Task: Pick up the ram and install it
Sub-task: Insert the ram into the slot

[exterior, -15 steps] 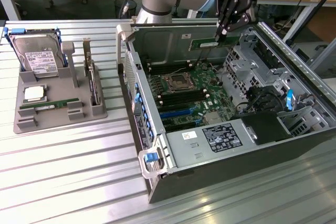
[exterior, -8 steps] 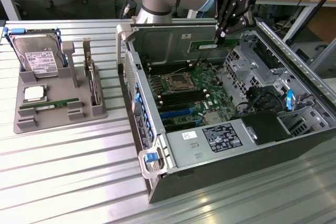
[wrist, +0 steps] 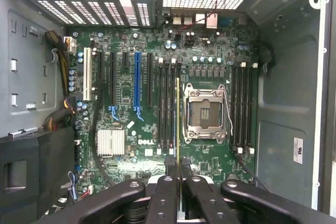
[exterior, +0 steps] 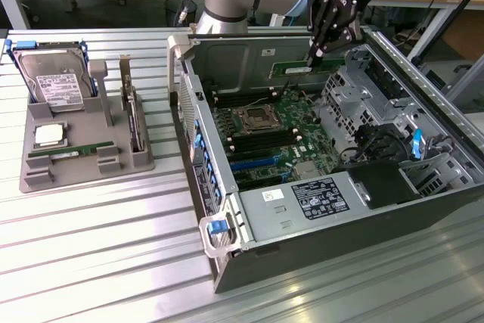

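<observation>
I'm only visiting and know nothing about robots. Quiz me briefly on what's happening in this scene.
1. True or false: the end effector grips the ram above the open computer case.
2. What sits in the processor socket? A) a chip B) nothing C) a fan
3. Fill in: the hard drive stands in the grey ____ beside the case.
Key: 1 true; 2 B; 3 tray.
</observation>
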Tool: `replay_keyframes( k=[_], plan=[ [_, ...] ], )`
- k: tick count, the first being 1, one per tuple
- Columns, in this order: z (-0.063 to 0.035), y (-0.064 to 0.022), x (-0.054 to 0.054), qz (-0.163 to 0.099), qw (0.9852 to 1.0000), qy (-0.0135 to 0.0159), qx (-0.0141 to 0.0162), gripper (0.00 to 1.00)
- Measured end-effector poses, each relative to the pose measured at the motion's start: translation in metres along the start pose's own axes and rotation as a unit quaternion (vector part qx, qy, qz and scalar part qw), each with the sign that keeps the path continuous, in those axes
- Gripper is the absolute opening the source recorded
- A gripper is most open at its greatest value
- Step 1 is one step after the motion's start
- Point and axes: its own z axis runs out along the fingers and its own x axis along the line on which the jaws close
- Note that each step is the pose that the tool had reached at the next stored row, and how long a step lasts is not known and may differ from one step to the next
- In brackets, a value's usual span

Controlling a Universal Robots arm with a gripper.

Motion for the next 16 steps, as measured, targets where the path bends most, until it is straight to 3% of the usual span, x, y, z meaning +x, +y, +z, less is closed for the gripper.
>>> replay_keyframes(
  k=[16],
  plan=[
    [0.0096, -0.0004, 0.0006, 0.003, 1.0000, -0.0001, 0.0001, 0.13]
  ],
)
